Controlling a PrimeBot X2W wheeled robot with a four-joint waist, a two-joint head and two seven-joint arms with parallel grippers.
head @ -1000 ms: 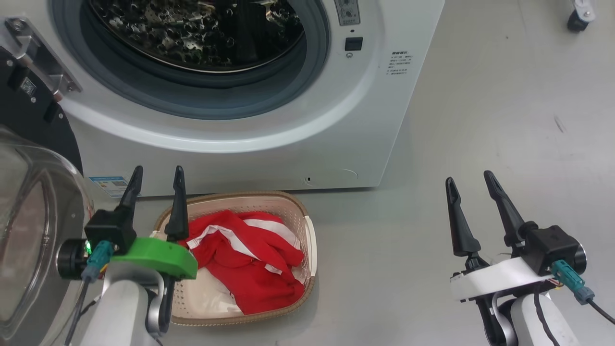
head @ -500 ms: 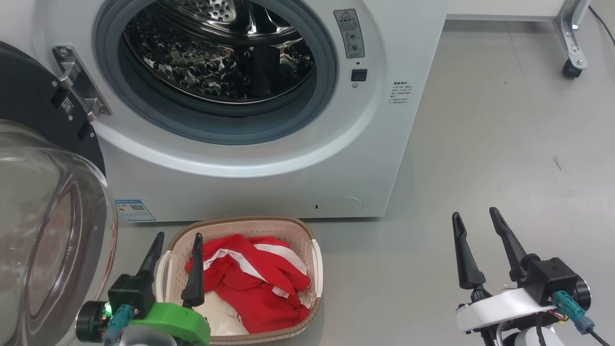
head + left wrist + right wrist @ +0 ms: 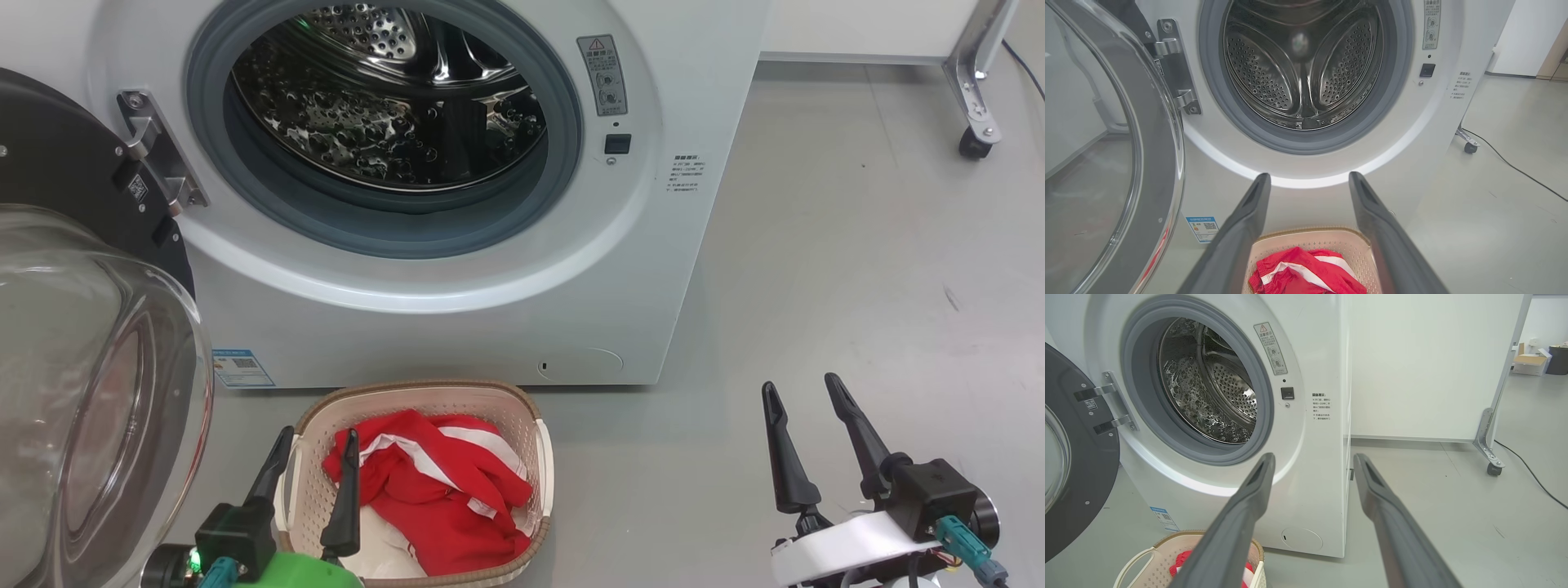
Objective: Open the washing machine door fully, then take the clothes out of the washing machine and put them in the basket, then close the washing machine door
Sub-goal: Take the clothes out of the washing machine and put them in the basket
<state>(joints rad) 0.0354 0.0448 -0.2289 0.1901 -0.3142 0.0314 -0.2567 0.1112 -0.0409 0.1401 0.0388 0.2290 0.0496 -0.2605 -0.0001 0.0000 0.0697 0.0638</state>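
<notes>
The white washing machine stands open, its steel drum holding no clothes that I can see. Its door is swung wide to the left, black rim and glass bowl facing me. On the floor in front sits the cream basket with the red, white-striped clothes inside. My left gripper is open above the basket's left side, holding nothing. My right gripper is open over bare floor to the right.
A white panel on a wheeled metal foot stands right of the machine, with a black cable on the grey floor. A blue label sits low on the machine's front.
The head camera has tilted up, so the machine and basket sit lower in the picture. Both grippers show lower and stay open; the clothes lie unchanged in the basket.
</notes>
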